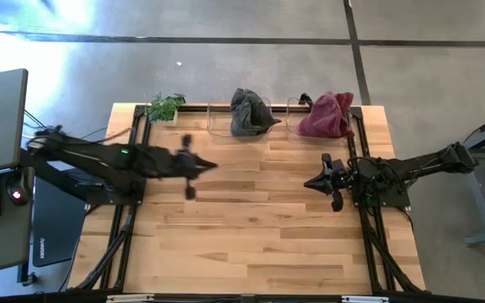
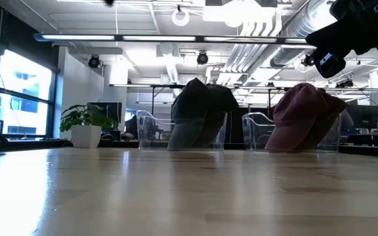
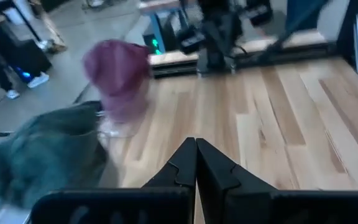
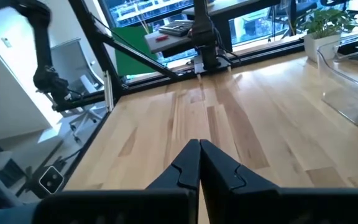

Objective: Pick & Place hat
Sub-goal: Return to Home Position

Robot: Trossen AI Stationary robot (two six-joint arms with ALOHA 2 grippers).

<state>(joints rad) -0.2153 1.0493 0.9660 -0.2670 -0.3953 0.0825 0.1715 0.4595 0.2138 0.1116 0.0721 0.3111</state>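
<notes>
my left gripper (image 1: pixel 212 166) and right gripper (image 1: pixel 308 183) hover above the wooden table (image 1: pixel 251 240), jaws pinched closed; dark grey fabric cap (image 1: pixel 248 112) and red fabric cap (image 1: pixel 327 116) sit in clear plastic bins (image 1: pixel 215 126).

We record a grey-green cap (image 1: pixel 249 112) in the clear left bin (image 2: pixel 148 128) and a maroon cap (image 1: pixel 327 115) in the clear right bin (image 2: pixel 254 128). The table (image 1: pixel 251 227) shows pale and tan wood strips. The plant (image 2: pixel 84 117) is green, its pot (image 2: pixel 84 136) white. The left gripper (image 3: pixel 196 143) and right gripper (image 4: pixel 199 144) are black.
</notes>
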